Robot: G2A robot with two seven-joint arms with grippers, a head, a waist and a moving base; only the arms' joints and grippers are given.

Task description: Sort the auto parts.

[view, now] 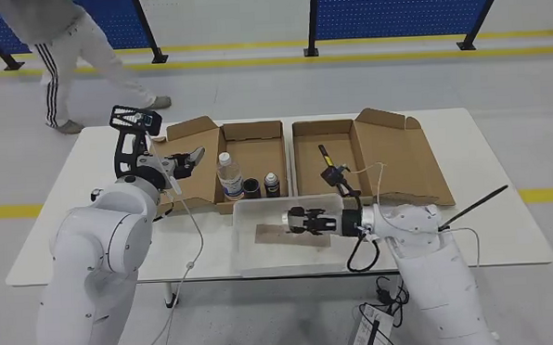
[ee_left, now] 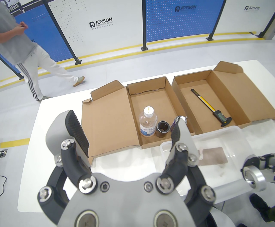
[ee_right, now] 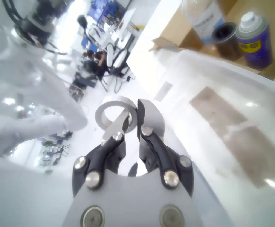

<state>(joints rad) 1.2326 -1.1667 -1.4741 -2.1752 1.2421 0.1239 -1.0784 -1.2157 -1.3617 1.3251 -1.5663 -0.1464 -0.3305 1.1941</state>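
My right gripper (ee_right: 133, 115) is shut on a silver metal ring (ee_right: 107, 114), held high above the clear plastic tray (view: 252, 259) at the table's front; the ring (ee_left: 254, 175) also shows in the left wrist view. My left gripper (ee_left: 125, 120) hangs open with nothing in it above the left cardboard box's flap (view: 194, 159). That left box (view: 253, 134) holds a clear bottle (view: 228, 175), a black cylinder (view: 251, 187) and a blue spray can (view: 271, 184). The right box (view: 305, 143) holds a yellow-and-black caliper (view: 330, 168).
A brown flat pad (view: 288, 234) lies in the tray under the right gripper. Both boxes have open lids spread outward along the table's far half. A black cable (view: 473, 207) trails over the table's right side.
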